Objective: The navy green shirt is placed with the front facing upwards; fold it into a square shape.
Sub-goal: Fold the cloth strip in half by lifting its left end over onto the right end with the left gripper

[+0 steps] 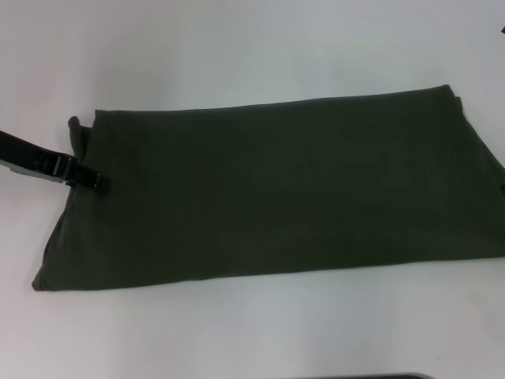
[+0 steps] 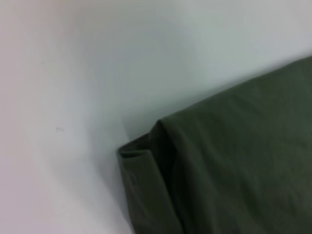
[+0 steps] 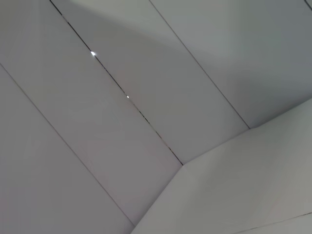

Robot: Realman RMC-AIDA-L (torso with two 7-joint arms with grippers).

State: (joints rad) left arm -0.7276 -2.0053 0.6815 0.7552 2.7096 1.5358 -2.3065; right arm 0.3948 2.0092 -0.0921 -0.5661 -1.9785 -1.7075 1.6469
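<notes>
The dark olive-green cotton shirt [image 1: 276,189] lay on the white counter [image 1: 237,47] as a long folded band, lettering hidden. The left pincer [image 1: 96,181] sat at its short end, seemingly pinching the edge. Judging by the shape, crosswise folds remained. The right pincer was out of sight.

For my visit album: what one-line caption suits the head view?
Left claw at the left edge of the navy green shirt, folded into a long rectangle on the white table.
</notes>
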